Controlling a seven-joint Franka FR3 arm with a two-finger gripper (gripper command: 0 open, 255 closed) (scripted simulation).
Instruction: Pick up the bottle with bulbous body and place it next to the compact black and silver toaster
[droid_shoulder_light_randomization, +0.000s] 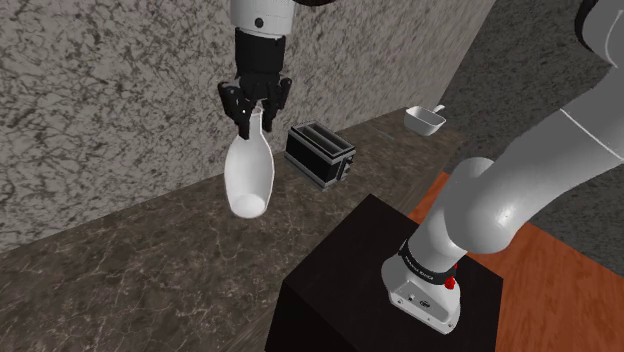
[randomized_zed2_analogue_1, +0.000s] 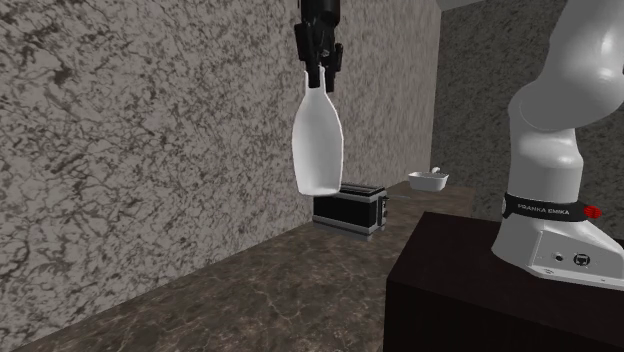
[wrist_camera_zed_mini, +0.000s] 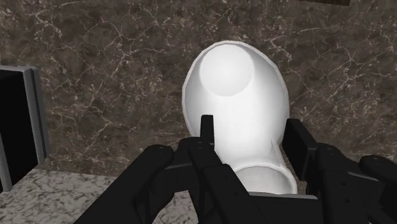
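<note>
Jaws: clamped on the neck of the white bottle (droid_shoulder_light_randomization: 250, 175), one black finger (wrist_camera_zed_mini: 302, 149) on each side of it in the wrist view. Grip sat at the narrow top end; the bulbous body hung free at 6 o'clock from the jaws.

Bottle: airborne, neck up, rounded base down, roughly upright in the second exterior view (randomized_zed2_analogue_1: 318, 145). Base was clear of the counter (droid_shoulder_light_randomization: 150, 260), touching nothing. In the wrist view the bottle (wrist_camera_zed_mini: 238, 95) ran away from the camera, its round base facing the dark marbled counter top.

Toaster (droid_shoulder_light_randomization: 320, 153): black body with silver trim, two slots on top, standing on the counter against the speckled stone wall (droid_shoulder_light_randomization: 100, 90). In the shoulder view it lay at about 2 o'clock from the bottle's body, apart from it. In the second exterior view the toaster (randomized_zed2_analogue_1: 350, 208) sat at about 5 o'clock from the bottle, lower and further back along the wall.

Other: a small white pan with a handle (droid_shoulder_light_randomization: 425, 120) rested on the counter at 2 o'clock from the toaster, well apart. The white arm's base stood on the dark stand (droid_shoulder_light_randomization: 340, 270).
</note>
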